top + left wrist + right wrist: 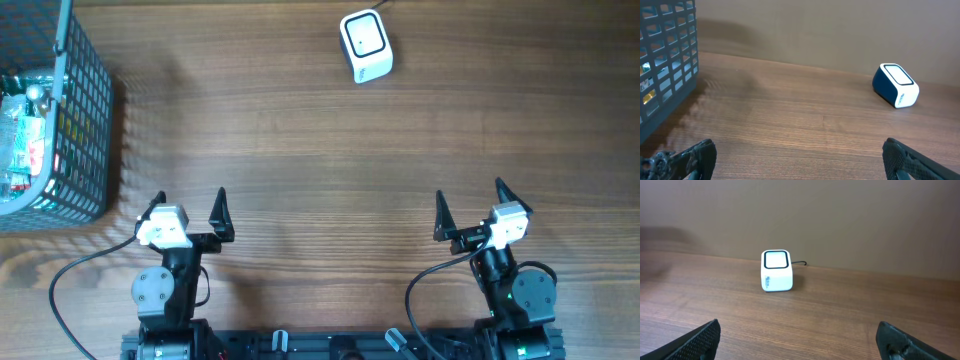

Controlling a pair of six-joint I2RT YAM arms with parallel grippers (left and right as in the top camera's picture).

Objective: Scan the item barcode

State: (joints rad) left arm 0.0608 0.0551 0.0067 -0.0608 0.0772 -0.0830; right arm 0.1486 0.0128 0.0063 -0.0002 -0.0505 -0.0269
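From overhead, the basket [85, 110] is seen at ten o'clock on the table [300, 150], with packets [20, 130] crowded inside it. The scanner [366, 45] is set at one o'clock. The left gripper [190, 205] at seven o'clock and the right gripper [470, 200] at five o'clock are both spread wide, and nothing is held.

From the left wrist, the basket [667, 60] is shown at nine o'clock and the scanner [896, 85] at two o'clock.

From the right wrist, the scanner [776, 270] is found just toward nine o'clock of centre, its cable [800, 263] trailing toward three o'clock.

Likely hazards: the basket wall could be struck by a wide finger, two packets could be pinched together, or a barcode could be turned away from the scanner window.

Blue writing is seen on the scanner's side, too small to be read. The packet labels cannot be read either.
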